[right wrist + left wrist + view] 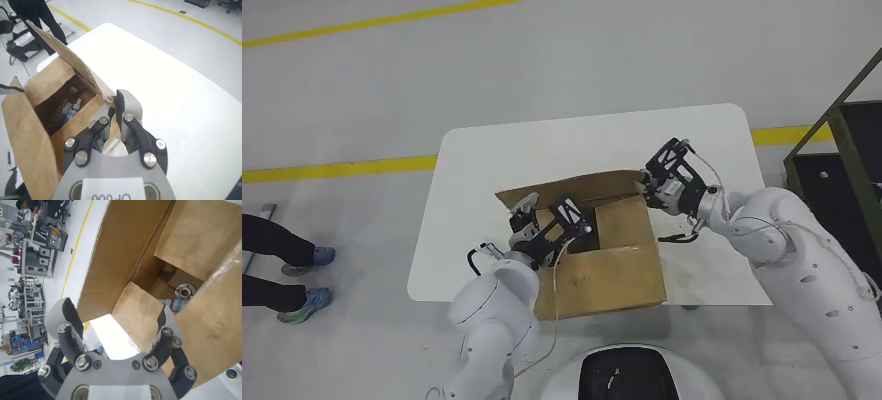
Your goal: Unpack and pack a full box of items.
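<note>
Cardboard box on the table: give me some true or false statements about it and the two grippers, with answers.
1. The cardboard box stands on the white table with its flaps open. True.
2. The right gripper is shut on the corner of a raised flap. True.
3. The left gripper is clamped on a bottle. False: its fingers are spread wide at the box's opening and hold nothing.
4. The box is empty. False: a metal flange and some bottles lie at the bottom.
</note>
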